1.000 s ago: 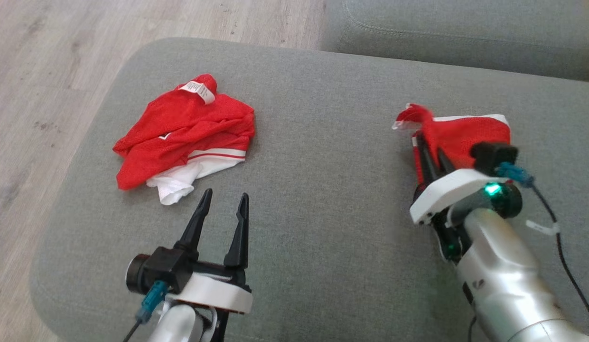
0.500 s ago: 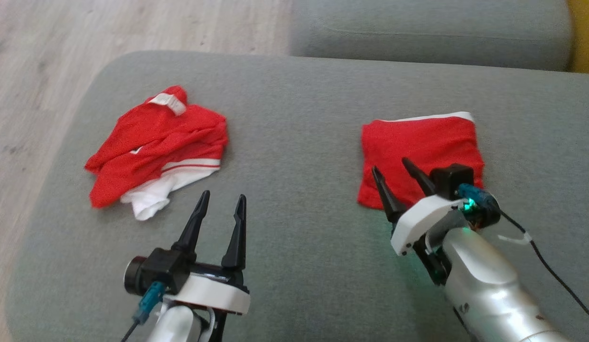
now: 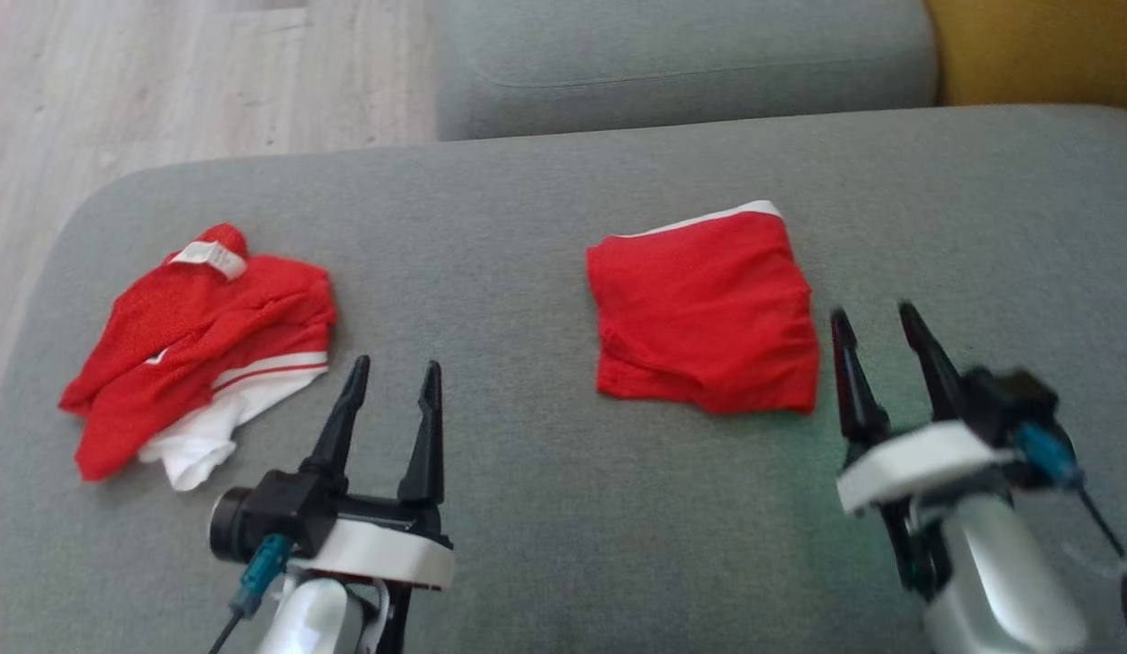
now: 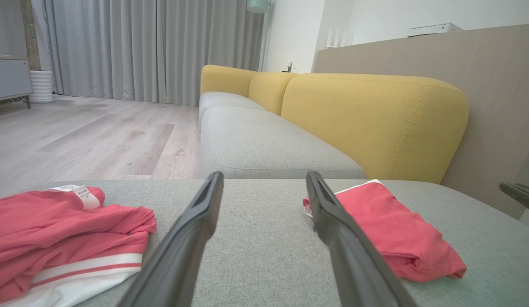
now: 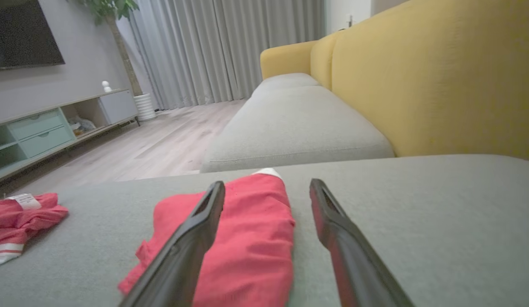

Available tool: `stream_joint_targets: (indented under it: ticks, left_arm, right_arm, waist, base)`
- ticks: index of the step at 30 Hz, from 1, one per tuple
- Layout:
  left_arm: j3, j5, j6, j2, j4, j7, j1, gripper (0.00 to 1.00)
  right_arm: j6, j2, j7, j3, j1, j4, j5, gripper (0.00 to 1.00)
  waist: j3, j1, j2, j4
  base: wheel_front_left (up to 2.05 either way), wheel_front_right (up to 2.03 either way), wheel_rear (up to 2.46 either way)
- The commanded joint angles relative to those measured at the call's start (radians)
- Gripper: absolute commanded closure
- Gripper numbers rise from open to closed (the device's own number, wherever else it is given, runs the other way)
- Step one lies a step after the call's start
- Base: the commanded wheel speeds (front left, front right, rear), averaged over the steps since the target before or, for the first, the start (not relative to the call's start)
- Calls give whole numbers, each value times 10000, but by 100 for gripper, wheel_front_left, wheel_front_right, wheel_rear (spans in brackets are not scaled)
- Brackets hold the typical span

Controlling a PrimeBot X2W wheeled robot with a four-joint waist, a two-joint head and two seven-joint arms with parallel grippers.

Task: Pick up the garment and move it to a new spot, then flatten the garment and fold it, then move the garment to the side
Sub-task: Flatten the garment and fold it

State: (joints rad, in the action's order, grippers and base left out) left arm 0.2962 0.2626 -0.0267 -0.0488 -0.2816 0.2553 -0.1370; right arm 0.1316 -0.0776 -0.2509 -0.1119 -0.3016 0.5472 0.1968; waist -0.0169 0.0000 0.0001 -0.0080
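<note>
Grey sofa seat (image 3: 527, 227) carries it all. Right pincer (image 3: 874, 312) hovers empty with its fingers apart, just beside the folded garment (image 3: 704, 313), which lies flat at mid-seat. Left pincer (image 3: 397, 363) is likewise apart and empty, near the crumpled garment (image 3: 195, 350). Placement isn't finished yet. Best to bring the right pincer to the fold's right edge and close it there.

head cam looks steeply down on the grey cushion (image 3: 527, 227) from high up at its near edge. the two wrist cams sit low, nearly skimming it, facing along the sofa toward the curtains (image 4: 119, 47). all three catch the folded red garment (image 3: 704, 318) and the crumpled red heap (image 3: 195, 345).
</note>
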Motion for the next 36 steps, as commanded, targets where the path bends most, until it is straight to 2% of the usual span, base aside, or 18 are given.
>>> stream_joint_targets:
  ticks: [1, 5, 9, 10, 11, 19, 25, 31, 36]
  left_arm:
    - [-423, -91, 8, -22, 381, 65, -223, 0]
    - [-511, -171, -28, -19, 456, 65, -172, 0]
    - [-447, -182, -99, -17, 503, 65, -273, 0]
    - [-419, -162, -108, -17, 514, 65, -319, 0]
    - [-322, -124, -122, -16, 539, 65, -435, 0]
    - [264, 90, -74, -16, 598, 65, -1047, 0]
    - [690, 295, 10, -15, 634, 65, -1465, 0]
    - [954, 482, 131, -15, 623, 65, -1682, 0]
    - [1006, 555, 205, -15, 607, 65, -1712, 0]
  right_arm:
    - [-9, 151, -107, -4, 82, -657, -190, 0]
    - [-9, 239, -107, 377, 785, -1342, -441, 0]
    - [-9, 263, -108, 491, 827, -1641, -581, 0]
    - [-9, 266, -108, 480, 747, -1663, -608, 67]
    - [-9, 268, -108, 474, 502, -1684, -668, 100]
    - [-9, 212, 167, 847, -1361, -875, -947, 100]
    - [-9, -78, 241, 1476, -2857, 1074, -1654, 100]
    - [-9, -461, 333, 2249, -3707, 3545, -2100, 100]
    - [-9, -408, 81, 2217, -4045, 4286, -2195, 100]
  waist:
    - [-24, 0, -1, -170]
    - [-195, 0, -1, -306]
    - [-500, 0, -1, -208]
    - [-604, 0, -1, -150]
    - [-891, 0, -1, 25]
    - [-2206, 0, -1, 1106]
    - [-2872, 0, -1, 1929]
    - [-3102, 0, -1, 2364]
    - [-3034, 0, -1, 2449]
  base:
    - [0, 0, 0]
    - [0, 0, 0]
    - [0, 0, 0]
    - [0, 0, 0]
    - [0, 0, 0]
    - [0, 0, 0]
    - [0, 0, 0]
    - [0, 0, 0]
    - [0, 0, 0]
